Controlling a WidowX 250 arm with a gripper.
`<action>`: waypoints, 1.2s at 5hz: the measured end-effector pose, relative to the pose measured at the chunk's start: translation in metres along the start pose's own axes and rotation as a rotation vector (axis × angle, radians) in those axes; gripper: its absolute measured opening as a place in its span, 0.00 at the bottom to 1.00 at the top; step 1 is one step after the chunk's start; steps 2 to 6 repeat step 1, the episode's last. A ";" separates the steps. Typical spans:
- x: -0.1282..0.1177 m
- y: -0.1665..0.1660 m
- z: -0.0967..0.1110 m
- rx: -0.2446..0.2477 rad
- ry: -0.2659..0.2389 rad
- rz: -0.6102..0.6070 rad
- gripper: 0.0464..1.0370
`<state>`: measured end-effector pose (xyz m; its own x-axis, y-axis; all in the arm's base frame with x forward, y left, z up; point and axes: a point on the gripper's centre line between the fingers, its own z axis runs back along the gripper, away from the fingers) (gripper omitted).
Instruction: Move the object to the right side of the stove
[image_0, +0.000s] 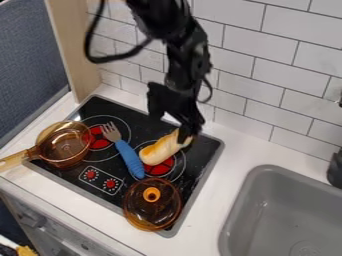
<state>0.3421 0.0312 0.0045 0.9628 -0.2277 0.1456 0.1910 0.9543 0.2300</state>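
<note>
Pale roll (158, 151) over stove's (206, 150) right burner (160, 169), upper end at jaws (186, 136); whether gripped, cannot tell; end-only hold could let roll twist loose, low swing could knock fork (130, 158) on stove's middle or lid (155, 209) at stove's near edge

The camera looks down at a steep slant from above the front of the stove (208, 149), facing the tiled wall (247, 60) behind it, with the stove's front edge running askew from the left toward the bottom of the view. It sits near enough for the stove to take up much of the left and middle, yet far enough back to take in the panel (27, 60) left of the stove and part of the sink (270, 210) right of it.
</note>
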 end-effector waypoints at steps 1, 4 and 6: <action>0.000 0.010 0.020 -0.032 -0.037 0.013 0.96; 0.000 0.010 0.020 -0.032 -0.037 0.013 0.96; 0.000 0.010 0.020 -0.032 -0.037 0.013 0.96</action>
